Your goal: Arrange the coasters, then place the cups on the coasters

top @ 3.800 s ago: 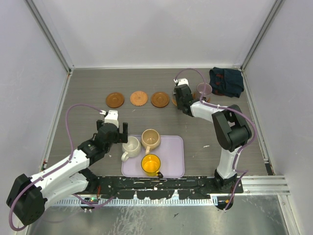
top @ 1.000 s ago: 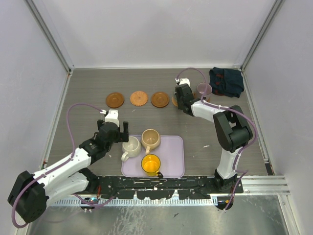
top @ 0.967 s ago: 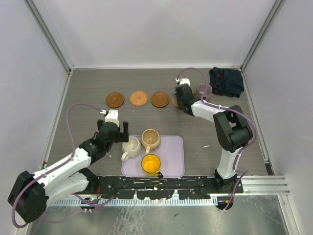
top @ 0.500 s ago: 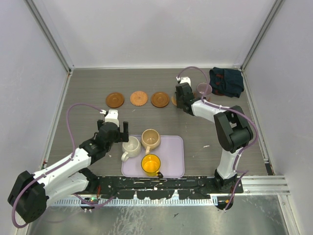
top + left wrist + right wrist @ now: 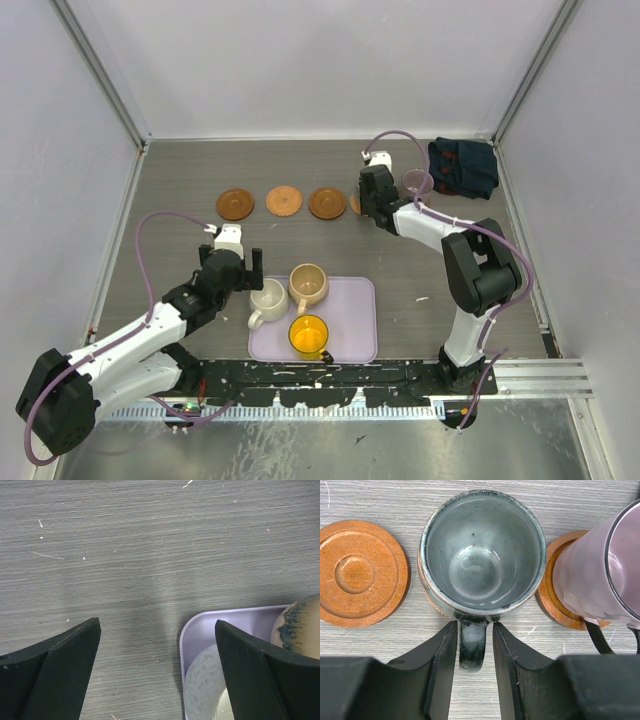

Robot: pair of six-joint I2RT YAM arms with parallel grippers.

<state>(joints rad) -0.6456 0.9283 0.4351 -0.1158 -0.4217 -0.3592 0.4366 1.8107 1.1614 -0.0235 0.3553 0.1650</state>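
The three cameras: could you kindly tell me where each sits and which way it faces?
Top external: above, behind the bases, facing down on the table; both arms show.
Left wrist: faces down at the tray corner; left end effector open.
Right wrist: faces down into the grey-green cup; right end effector flanks its handle.
Shared: top and left wrist see the tray.

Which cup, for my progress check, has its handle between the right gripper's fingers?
The grey-green cup; the mauve cup beside it stands clear of the right gripper.

We are watching three ways.
Overhead is covering the whole desk; wrists are looking closely down at patches.
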